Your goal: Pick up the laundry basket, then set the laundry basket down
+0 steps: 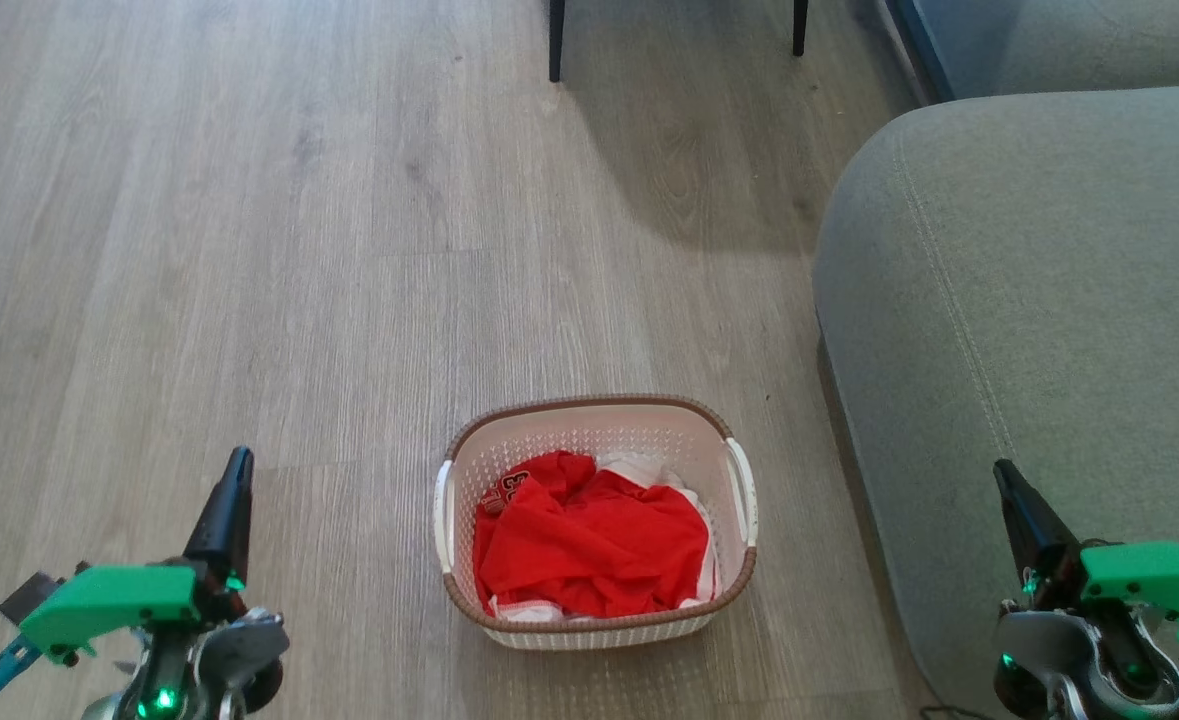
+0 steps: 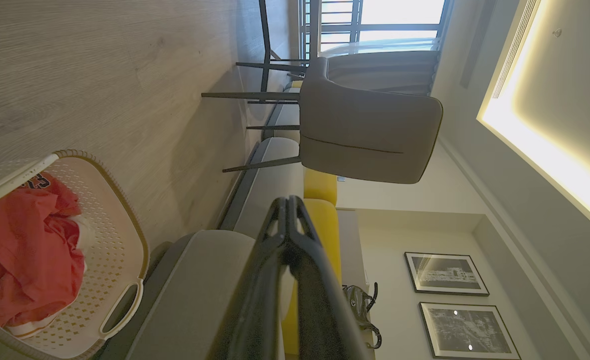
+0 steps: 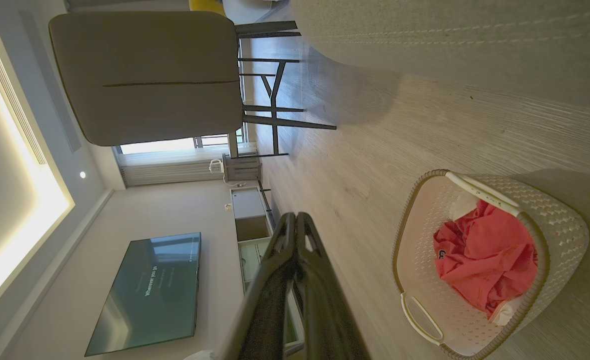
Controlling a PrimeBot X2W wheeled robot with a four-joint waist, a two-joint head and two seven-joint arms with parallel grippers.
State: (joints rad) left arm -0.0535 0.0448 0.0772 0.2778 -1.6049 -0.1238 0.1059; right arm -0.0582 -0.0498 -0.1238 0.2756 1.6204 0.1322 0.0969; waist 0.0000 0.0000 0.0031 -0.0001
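The left gripper [image 1: 233, 488] has its fingers pressed together on nothing, and so does the right gripper [image 1: 1015, 502], which shows against the grey sofa [image 1: 1029, 300]. Both are well apart from the laundry basket [image 1: 599, 438], which sits on the wood floor [image 1: 249, 250] between them with red clothes [image 1: 589, 545] heaped inside. Its right edge lies near the sofa's side, a strip of floor between them. Bare floor opens leftward and ahead, up to dark chair legs [image 1: 555, 40].

The basket [image 1: 599, 438] is cream-white with a dotted hole pattern and a brown woven-look rim. The clothes [image 1: 589, 545] in it are red and white. The floor [image 1: 249, 250] is pale grey wood grain; the sofa [image 1: 1039, 300] grey-green.
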